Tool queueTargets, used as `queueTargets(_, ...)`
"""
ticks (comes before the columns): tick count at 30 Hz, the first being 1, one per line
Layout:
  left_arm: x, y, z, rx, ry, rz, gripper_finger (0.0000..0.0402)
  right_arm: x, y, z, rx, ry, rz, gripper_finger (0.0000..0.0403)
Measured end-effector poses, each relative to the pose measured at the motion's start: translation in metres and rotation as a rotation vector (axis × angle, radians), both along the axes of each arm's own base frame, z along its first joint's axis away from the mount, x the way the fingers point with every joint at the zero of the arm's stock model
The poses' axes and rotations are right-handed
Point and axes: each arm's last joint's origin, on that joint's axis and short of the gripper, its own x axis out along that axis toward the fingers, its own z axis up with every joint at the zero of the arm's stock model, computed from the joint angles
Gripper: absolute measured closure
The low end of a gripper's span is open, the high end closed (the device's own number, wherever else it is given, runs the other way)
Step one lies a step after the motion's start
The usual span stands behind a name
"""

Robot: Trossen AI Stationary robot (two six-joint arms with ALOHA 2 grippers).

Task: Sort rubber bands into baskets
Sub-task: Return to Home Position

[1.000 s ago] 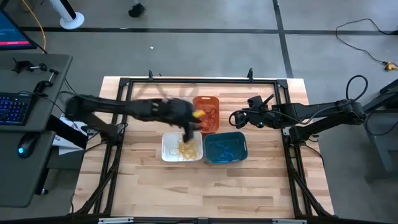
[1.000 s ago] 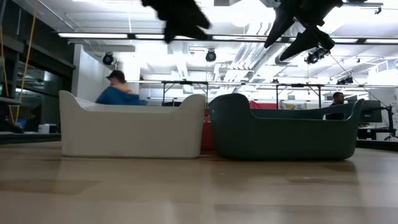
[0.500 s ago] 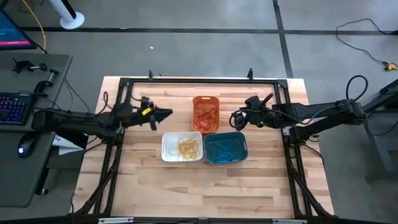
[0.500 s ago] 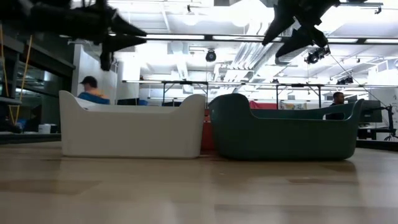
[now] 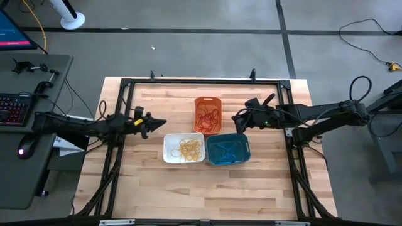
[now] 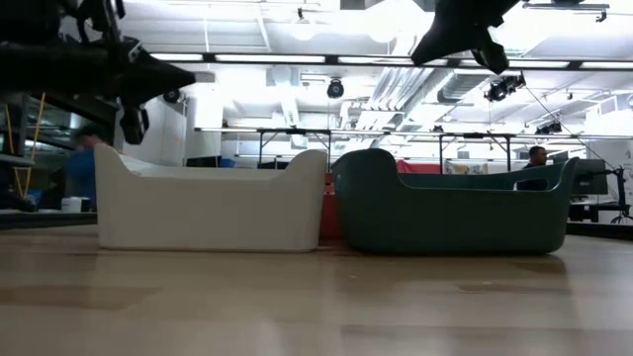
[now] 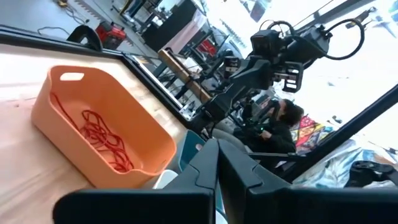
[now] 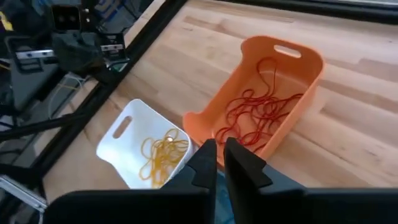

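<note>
Three baskets stand mid-table: the orange basket (image 5: 208, 115) with red rubber bands (image 8: 258, 112), the white basket (image 5: 184, 148) with yellow rubber bands (image 5: 190, 148), and the teal basket (image 5: 227, 149) with blue rubber bands (image 5: 227, 150). My left gripper (image 5: 157, 122) hovers to the left of the baskets, above the table. It is shut with nothing between its fingers (image 7: 217, 168). My right gripper (image 5: 237, 118) hangs just right of the orange basket, also shut on nothing (image 8: 216, 158).
A black frame (image 5: 201, 81) runs around the wooden table top. Bare wood lies in front of the baskets (image 5: 201, 188) and to their left. A desk with a keyboard (image 5: 12, 110) stands beyond the left edge. People show in the room behind (image 6: 537, 156).
My left gripper has swung from above the white basket toward the table's left edge and now hangs beside the baskets. My right gripper has stayed next to the orange basket and has shut its fingers. The baskets have not moved.
</note>
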Motion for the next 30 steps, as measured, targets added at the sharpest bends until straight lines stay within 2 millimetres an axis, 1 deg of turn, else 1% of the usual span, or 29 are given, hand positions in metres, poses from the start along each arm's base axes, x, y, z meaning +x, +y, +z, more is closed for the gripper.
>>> queueTargets(2, -0.005, 0.000, -0.004, 0.000, -0.016, 0.001, 0.0401, 0.001, 0.000, 0.001, 0.018, -0.013, -0.005, 0.0383)
queueTargets(4, -0.008, 0.000, -0.006, 0.000, -0.013, 0.003, 0.0401, 0.002, 0.001, 0.002, 0.034, -0.029, 0.020, 0.0394)
queueTargets(6, -0.010, 0.000, -0.007, 0.007, 0.006, 0.003, 0.0401, 0.003, 0.003, 0.002, 0.054, -0.034, 0.067, 0.0400)
queueTargets(8, -0.012, 0.000, -0.008, 0.012, 0.019, 0.003, 0.0401, 0.003, 0.005, 0.002, 0.082, -0.028, 0.116, 0.0397)
queueTargets(11, -0.015, 0.000, -0.009, 0.026, 0.030, 0.002, 0.0401, 0.000, 0.011, 0.000, 0.110, 0.008, 0.194, 0.0400)
queueTargets(13, -0.015, 0.000, -0.010, 0.030, 0.039, 0.002, 0.0401, -0.007, 0.018, -0.003, 0.142, 0.057, 0.219, 0.0402)
queueTargets(15, -0.015, 0.000, -0.011, 0.030, 0.054, 0.001, 0.0401, -0.018, 0.024, -0.008, 0.179, 0.076, 0.217, 0.0402)
queueTargets(17, -0.015, 0.000, -0.012, 0.013, 0.057, -0.001, 0.0401, -0.032, 0.029, -0.014, 0.209, 0.055, 0.193, 0.0402)
queueTargets(19, -0.015, 0.000, -0.012, 0.007, 0.057, -0.001, 0.0401, -0.046, 0.031, -0.022, 0.231, -0.012, 0.158, 0.0402)
queueTargets(22, -0.015, 0.000, -0.012, 0.009, 0.058, -0.001, 0.0401, -0.063, 0.026, -0.036, 0.224, -0.168, 0.132, 0.0403)
queueTargets(25, -0.015, 0.000, -0.012, 0.009, 0.059, -0.001, 0.0401, -0.071, 0.013, -0.054, 0.156, -0.312, 0.123, 0.0403)
queueTargets(27, -0.015, 0.000, -0.012, 0.009, 0.059, -0.001, 0.0401, -0.074, 0.004, -0.068, 0.097, -0.369, 0.139, 0.0403)
queueTargets(30, -0.015, 0.000, -0.012, 0.009, 0.059, -0.001, 0.0401, -0.081, -0.010, -0.089, 0.009, -0.404, 0.173, 0.0403)
